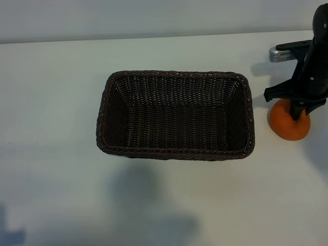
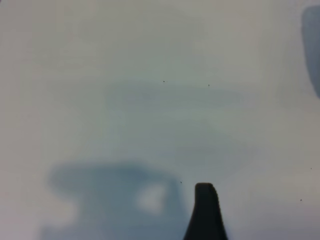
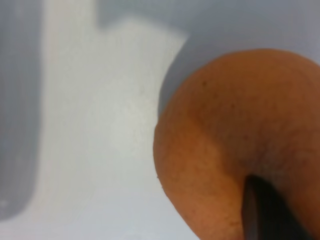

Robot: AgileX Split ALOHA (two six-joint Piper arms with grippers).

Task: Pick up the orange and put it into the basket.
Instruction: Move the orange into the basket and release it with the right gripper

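The orange point(image 1: 288, 124) rests on the white table, just right of the basket point(image 1: 174, 75), a dark brown woven rectangle with nothing in it. My right gripper point(image 1: 298, 109) has come down on the orange's top and its fingers are closed onto it. In the right wrist view the orange point(image 3: 225, 145) fills much of the right half of the frame, with one dark finger point(image 3: 267, 212) pressed against its skin. My left gripper point(image 2: 161, 220) hangs over bare table, out of the exterior view; only one finger point(image 2: 205, 212) shows, and it holds nothing.
The right arm's black links and a grey-capped part point(image 1: 285, 53) stand behind the orange at the table's right edge. A narrow strip of table separates the orange from the basket's right rim point(image 1: 249, 115). White table surrounds the basket on every side.
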